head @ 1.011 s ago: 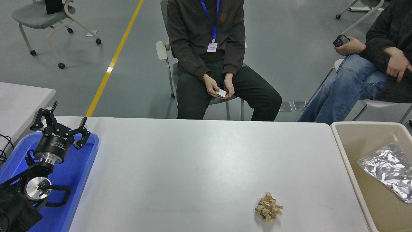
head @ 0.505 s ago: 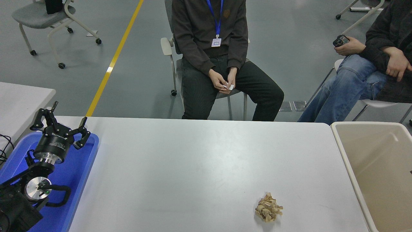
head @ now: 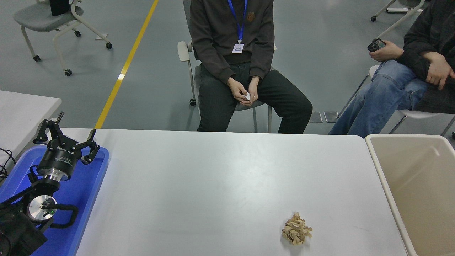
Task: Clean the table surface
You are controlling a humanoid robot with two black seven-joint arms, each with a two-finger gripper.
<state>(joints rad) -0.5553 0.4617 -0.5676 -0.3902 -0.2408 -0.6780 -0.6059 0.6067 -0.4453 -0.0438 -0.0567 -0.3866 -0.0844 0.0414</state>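
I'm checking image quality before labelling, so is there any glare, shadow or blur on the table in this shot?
Head view: sharp throughout, no motion blur. The table carries a soft, pale sheen near its middle, not harsh glare. The crumpled paper casts only a faint shadow, so the lighting is diffuse. The left gripper stands crisp over the blue tray.

The table surface (head: 213, 185) is seen as a large, plain, light grey-white matte rectangle with rounded far corners, spread level across most of the head view from the lower left to the lower right. A soft sheen is shown near its middle, and its far edge is set against a grey floor. A single crumpled tan wad (head: 296, 233) is found lying on it near the front right, well apart from every edge but the near one.
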